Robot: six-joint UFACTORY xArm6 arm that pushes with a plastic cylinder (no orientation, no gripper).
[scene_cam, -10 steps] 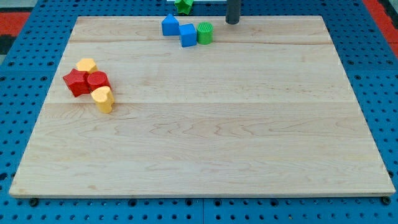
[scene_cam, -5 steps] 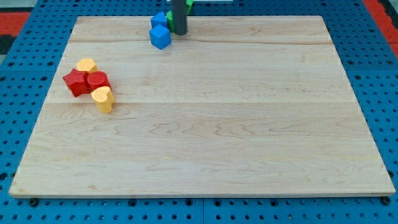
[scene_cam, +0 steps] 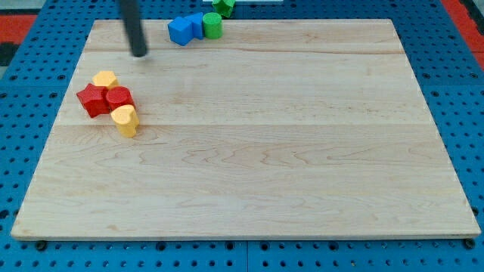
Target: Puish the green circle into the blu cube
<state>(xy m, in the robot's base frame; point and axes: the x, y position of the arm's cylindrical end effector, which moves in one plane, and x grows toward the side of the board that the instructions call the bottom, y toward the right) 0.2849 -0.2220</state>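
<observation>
Upper left of frame: my tip (scene_cam: 140,54) on board (scene_cam: 265,151), bare rod, no jaws, touching no block.
Tip vs blocks: well left of blue/green group, above the red/yellow cluster, apart from both.
Green circle (scene_cam: 212,25): top edge, center-left, touching blue blocks on its left.
Blue cube (scene_cam: 180,31): leftmost of group; 2nd blue block (scene_cam: 195,23) betw. it and green circle, shape unclear.
Green block (scene_cam: 222,6): top edge, off board, partly cut off.
Left cluster: yellow block (scene_cam: 105,78), red block (scene_cam: 93,100), red cyl. (scene_cam: 118,98), yellow block 2 (scene_cam: 125,120), all touching.
</observation>
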